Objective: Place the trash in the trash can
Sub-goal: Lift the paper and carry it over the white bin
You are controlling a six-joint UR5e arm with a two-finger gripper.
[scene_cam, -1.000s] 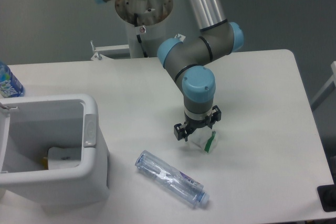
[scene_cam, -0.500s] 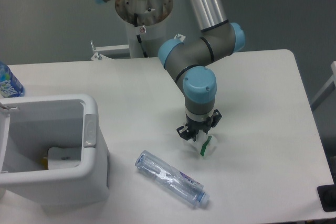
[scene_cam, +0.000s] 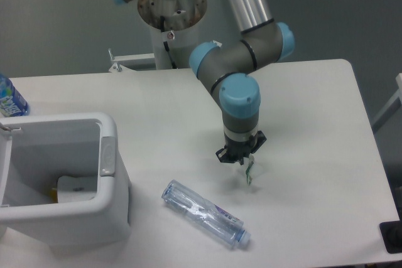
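My gripper (scene_cam: 241,159) points down over the middle of the table and is shut on the crumpled white wrapper (scene_cam: 249,171). Only the wrapper's green edge and a bit of white hang below the fingers, just above the tabletop. The clear crinkled plastic bottle (scene_cam: 205,213) lies on its side on the table, in front and to the left of the gripper, untouched. The white trash can (scene_cam: 103,189) stands at the front left, open at the top, with some pale trash in its bottom.
A blue-labelled bottle (scene_cam: 9,98) shows at the far left edge behind the trash can. The arm's base column (scene_cam: 169,23) stands at the back. A black object (scene_cam: 392,236) sits at the table's front right corner.
The gripper has closed from open onto the wrapper and squeezed it narrow. The wrist has shifted slightly right and forward. The bottle and trash can have not moved.
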